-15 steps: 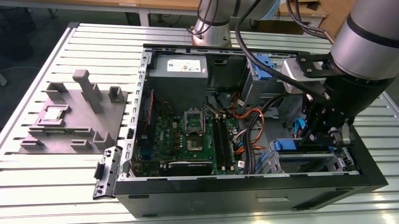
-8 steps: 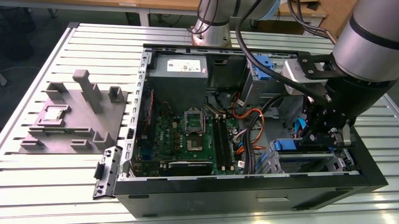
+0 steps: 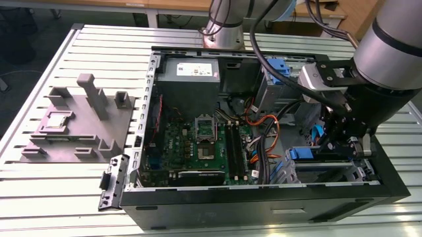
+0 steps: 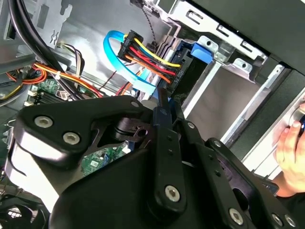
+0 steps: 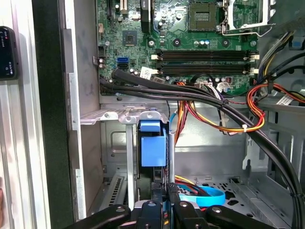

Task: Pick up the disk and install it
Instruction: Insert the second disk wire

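The disk (image 5: 152,148) stands on edge in the metal drive cage (image 5: 110,115), its blue carrier tab facing the motherboard. In the second wrist view the disk (image 4: 187,76) shows a dark side and a blue end piece. My gripper (image 5: 165,193) is at the disk's near end, its black fingers (image 4: 167,125) drawn close together with a thin strip of the blue carrier frame between them. In the exterior view my gripper (image 3: 343,144) is down inside the case's lower right corner, beside the blue tab of the disk (image 3: 301,154).
The open computer case (image 3: 264,200) lies on a slatted table. A power plug with red and yellow wires (image 4: 148,56) and a blue data cable (image 4: 114,45) hang close to the fingers. Thick black cables (image 5: 200,98) cross the motherboard (image 5: 181,38). A person's hand (image 4: 290,148) rests outside the case.
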You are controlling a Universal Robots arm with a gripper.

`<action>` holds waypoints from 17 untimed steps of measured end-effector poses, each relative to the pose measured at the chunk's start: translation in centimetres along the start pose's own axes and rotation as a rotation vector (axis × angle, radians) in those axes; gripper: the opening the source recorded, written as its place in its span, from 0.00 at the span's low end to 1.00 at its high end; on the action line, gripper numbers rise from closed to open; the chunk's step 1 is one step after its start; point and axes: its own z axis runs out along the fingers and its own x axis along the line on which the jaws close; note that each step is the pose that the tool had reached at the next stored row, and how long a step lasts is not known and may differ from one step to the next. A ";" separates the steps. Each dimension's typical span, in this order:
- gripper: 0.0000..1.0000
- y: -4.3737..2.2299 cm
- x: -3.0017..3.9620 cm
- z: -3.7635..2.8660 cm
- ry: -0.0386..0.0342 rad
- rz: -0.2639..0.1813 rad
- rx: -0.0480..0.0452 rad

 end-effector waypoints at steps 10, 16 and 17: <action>0.16 0.00 0.32 0.04 -0.0208 0.002 -0.0006; 0.16 0.00 0.38 0.12 -0.0238 0.003 -0.0008; 0.16 0.00 0.38 0.14 -0.0238 0.003 -0.0007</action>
